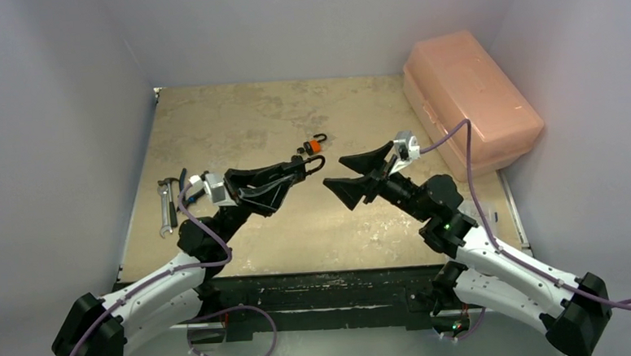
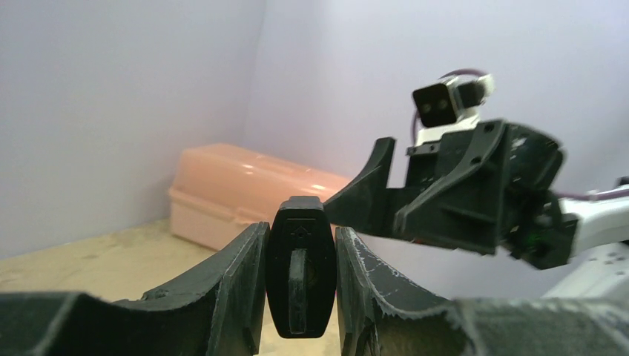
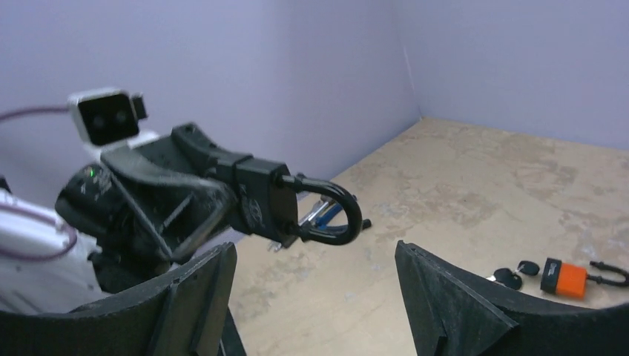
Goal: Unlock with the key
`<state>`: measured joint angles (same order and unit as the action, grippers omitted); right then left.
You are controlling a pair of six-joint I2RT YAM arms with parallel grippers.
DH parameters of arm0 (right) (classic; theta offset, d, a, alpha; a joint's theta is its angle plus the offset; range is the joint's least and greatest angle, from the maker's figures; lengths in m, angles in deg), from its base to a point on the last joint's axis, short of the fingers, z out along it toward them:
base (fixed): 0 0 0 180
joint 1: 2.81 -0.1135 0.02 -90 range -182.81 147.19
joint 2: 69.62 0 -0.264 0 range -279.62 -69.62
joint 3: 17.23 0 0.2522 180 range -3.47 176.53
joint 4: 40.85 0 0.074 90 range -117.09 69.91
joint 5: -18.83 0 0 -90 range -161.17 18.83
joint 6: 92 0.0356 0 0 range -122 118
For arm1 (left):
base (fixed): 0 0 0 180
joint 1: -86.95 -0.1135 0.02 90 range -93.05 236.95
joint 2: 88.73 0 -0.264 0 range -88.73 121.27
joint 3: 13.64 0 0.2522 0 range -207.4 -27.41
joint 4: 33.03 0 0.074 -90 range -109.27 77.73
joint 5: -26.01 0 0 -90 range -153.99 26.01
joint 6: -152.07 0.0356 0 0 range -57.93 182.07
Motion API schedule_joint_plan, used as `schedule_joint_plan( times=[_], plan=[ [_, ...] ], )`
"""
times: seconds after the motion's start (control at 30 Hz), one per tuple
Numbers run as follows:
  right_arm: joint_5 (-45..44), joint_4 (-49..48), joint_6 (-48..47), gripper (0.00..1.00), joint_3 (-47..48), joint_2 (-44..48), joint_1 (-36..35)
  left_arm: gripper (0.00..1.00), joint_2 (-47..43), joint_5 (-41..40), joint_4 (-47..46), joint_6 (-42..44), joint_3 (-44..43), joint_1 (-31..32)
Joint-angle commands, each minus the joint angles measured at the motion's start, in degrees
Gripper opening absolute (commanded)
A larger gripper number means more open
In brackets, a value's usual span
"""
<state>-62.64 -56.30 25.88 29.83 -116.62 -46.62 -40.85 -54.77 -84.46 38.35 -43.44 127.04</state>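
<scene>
My left gripper is shut on a black padlock and holds it above the table, shackle pointing right. In the left wrist view the padlock's body sits clamped between the two fingers. My right gripper is open and empty, facing the padlock from the right with a small gap. The right wrist view shows the padlock and its shackle above and left of the open gripper. Two black-headed keys lie on the table beside an orange padlock.
The orange padlock and keys lie just beyond the grippers. A pink plastic box stands at the back right. A wrench and blue-handled tools lie at the table's left edge.
</scene>
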Motion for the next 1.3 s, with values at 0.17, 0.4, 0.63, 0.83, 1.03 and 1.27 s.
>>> schedule_joint_plan(
  times=[0.17, 0.4, 0.63, 0.83, 1.03, 1.27],
  plan=[
    [10.1, -4.3, -15.8, 0.81, 1.7, 0.0, 0.0, 0.00, 2.3, 11.9, -19.7, -19.8, -2.7, -2.8],
    [12.1, -3.4, -16.5, 0.69, 3.3, -1.7, 0.1, 0.00, 3.0, 15.8, -20.7, -22.1, -3.3, -2.8],
    [17.8, -3.3, -15.2, 0.39, 4.1, -2.7, 0.1, 0.00, 2.9, 15.7, -20.3, -21.7, -3.2, -2.8],
    [13.8, -1.5, -19.5, 0.14, 5.0, -4.8, 0.1, 0.00, 3.5, 16.0, -20.3, -23.3, -3.4, -2.7],
    [8.0, -8.2, -25.2, 0.01, 4.9, -5.7, 0.1, 0.00, 6.3, 16.3, -19.3, -27.9, -4.8, -2.8],
    [3.5, -25.0, -34.6, 0.00, -1.8, -6.9, -0.3, 0.05, 8.0, 14.5, -18.6, -32.3, -5.2, -2.8]
  ],
)
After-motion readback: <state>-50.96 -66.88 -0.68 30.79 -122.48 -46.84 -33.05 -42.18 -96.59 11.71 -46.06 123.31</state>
